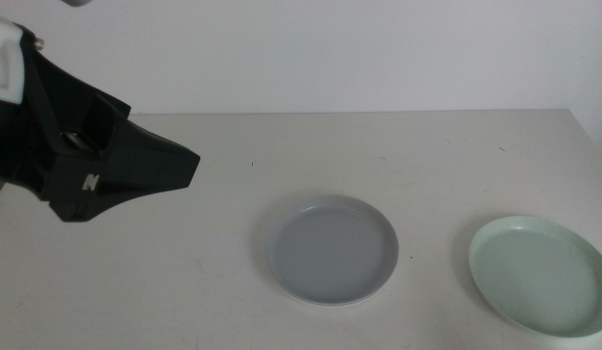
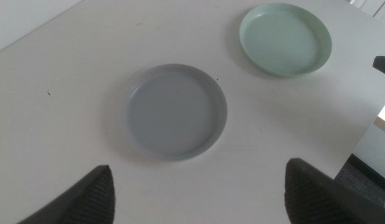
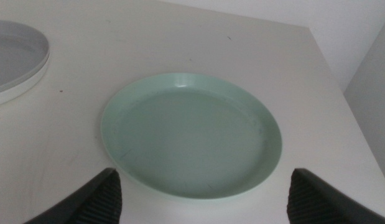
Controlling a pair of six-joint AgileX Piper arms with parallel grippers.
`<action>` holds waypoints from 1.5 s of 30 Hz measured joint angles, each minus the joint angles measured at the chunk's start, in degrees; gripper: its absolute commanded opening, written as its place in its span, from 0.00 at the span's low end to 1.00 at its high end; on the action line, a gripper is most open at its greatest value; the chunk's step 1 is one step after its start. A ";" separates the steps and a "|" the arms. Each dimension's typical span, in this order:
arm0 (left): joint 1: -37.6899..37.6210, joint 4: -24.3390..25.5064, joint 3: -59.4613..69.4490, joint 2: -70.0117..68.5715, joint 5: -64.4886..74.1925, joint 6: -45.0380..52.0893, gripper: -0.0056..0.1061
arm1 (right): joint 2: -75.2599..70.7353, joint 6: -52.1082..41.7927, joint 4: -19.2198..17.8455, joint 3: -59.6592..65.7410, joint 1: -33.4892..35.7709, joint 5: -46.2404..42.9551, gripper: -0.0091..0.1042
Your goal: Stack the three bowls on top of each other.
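With both the left gripper point(image 2: 198, 186) and right gripper point(image 3: 201, 193) jaws apart, the grey-blue bowl point(image 1: 332, 250) mid-surface and the mint green bowl point(image 1: 539, 274) at the right edge look stiff, light, slick, best pinched by the rim.

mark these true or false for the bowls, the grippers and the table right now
1. The grey-blue bowl sits stacked on the mint green bowl. False: they lie apart on the table.
2. The left gripper has open jaws. True.
3. The right gripper grips the mint bowl's rim. False: its jaws are open, holding nothing.
4. Both bowls are empty. True.
5. A white bowl sits between them. False: none is visible.
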 measured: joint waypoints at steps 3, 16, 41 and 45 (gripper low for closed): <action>0.00 0.00 0.00 0.00 0.00 0.00 0.99 | 0.19 0.00 -0.33 -4.35 0.00 3.53 0.69; 0.00 0.00 0.00 0.00 0.00 0.00 0.99 | 16.49 0.00 -4.18 -29.26 0.00 22.40 0.69; 0.00 0.00 0.00 0.00 0.00 0.00 0.99 | 65.17 44.20 -18.48 -61.48 -0.28 47.98 0.69; 0.00 0.04 0.00 0.00 0.00 0.00 0.99 | 71.08 44.20 -20.35 -61.63 -3.03 47.72 0.69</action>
